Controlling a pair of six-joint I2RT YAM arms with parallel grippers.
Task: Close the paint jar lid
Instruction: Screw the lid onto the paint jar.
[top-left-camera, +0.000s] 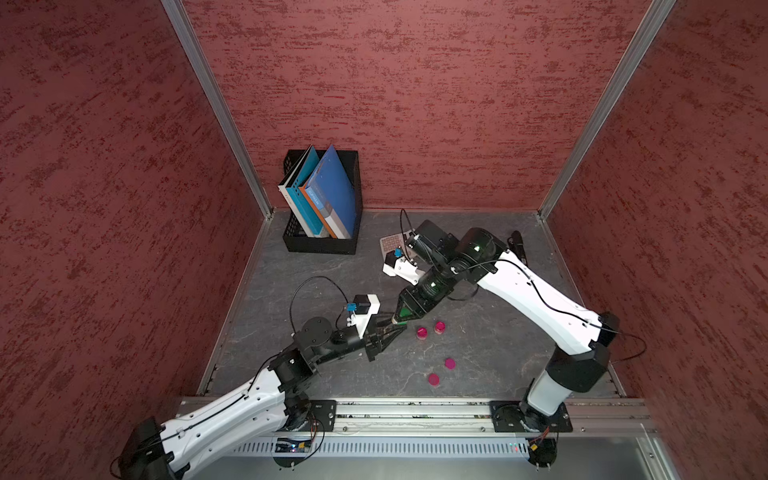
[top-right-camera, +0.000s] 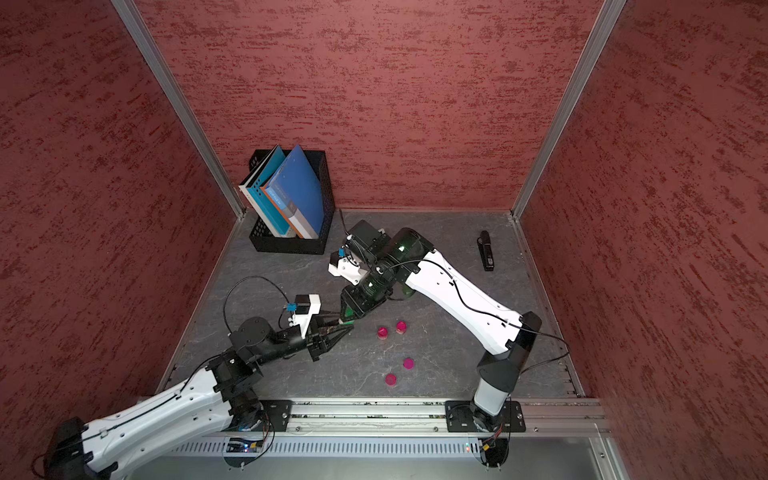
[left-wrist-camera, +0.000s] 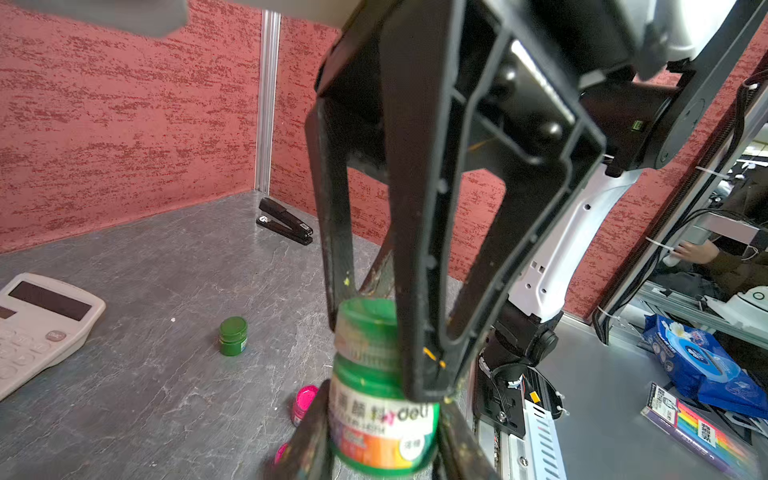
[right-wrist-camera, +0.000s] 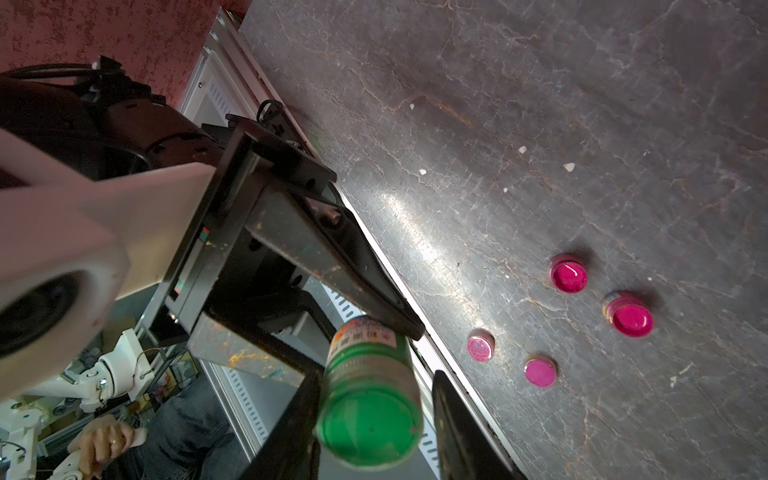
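Observation:
The green paint jar with a colourful label is held above the table, and my left gripper is shut on its body. The jar's green lid sits on top of it. My right gripper reaches in from the far side, its fingers on either side of the lid. One finger lies against the lid. A narrow gap shows between the lid and the other finger. In both top views the two grippers meet at the jar left of the table's middle.
Two open pink jars and two pink lids lie to the right of the grippers. A second green jar, a calculator, a stapler and a black box of books stand farther back.

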